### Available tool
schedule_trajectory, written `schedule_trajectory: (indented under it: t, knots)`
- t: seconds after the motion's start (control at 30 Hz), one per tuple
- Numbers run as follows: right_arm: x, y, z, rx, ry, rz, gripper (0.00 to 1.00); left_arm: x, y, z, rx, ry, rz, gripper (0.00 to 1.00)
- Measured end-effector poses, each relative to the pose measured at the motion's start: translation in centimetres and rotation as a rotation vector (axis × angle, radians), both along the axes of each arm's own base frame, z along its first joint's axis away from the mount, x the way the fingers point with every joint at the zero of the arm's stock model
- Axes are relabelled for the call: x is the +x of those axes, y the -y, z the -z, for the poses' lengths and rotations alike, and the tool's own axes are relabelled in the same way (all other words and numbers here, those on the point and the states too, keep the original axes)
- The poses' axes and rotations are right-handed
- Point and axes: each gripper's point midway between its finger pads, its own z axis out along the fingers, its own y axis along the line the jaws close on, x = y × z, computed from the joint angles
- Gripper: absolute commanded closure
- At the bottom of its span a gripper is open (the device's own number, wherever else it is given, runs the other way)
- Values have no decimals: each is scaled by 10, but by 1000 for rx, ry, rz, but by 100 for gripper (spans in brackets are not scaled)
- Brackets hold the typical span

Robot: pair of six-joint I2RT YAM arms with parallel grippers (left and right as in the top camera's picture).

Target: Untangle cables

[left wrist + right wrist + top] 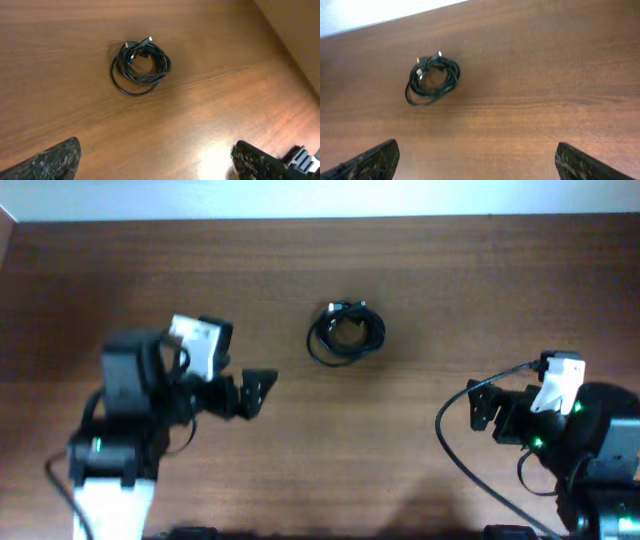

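Coiled cables (346, 332) lie untouched on the worktop (450, 270); your left pincer (258, 392) and right pincer (484, 408), both spread and empty, flank them well apart, likely leaving approach room.

- A brown wood-grain table (470, 270) was seen, bounded at its far edge by a pale strip.
- Thin black cables (161, 64) were laid on it in one coiled bundle, with small plug ends (145, 41) gathered at the coil's far side.

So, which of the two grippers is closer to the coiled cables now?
The left gripper. Seen from overhead, it sits a shorter way from the cables than the right gripper. Both are open and touch nothing.
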Motion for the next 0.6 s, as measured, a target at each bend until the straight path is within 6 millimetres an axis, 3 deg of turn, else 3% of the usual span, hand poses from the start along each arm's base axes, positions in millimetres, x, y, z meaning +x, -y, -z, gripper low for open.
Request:
schedule_trajectory:
  t: [0.07, 0.13, 0.2, 0.33, 0.4, 0.47, 0.5, 0.6]
  knots:
    - [16, 2, 8, -5, -101, 5, 1, 10, 11, 15, 25, -171, 73, 2]
    - [37, 4, 33, -19, -224, -3, 1, 22, 28, 27, 46, -254, 150, 2]
    - [63, -14, 58, -98, -349, -113, 1, 25, 35, 46, 116, -298, 184, 2]
    - [113, -52, 37, -224, -244, -247, 1, 39, 28, 32, 223, -214, 164, 2]
    - [116, -53, 33, -237, -220, -258, 1, 39, 26, 33, 238, -218, 158, 2]
    - [117, -47, 33, -265, -222, -238, 1, 49, 8, 38, 302, -230, 41, 2]
    - [117, -40, 34, -297, -231, -212, 1, 63, -7, 47, 355, -247, -61, 2]
    - [117, -35, 34, -315, -232, -190, 1, 106, -1, 70, 376, -217, -103, 2]
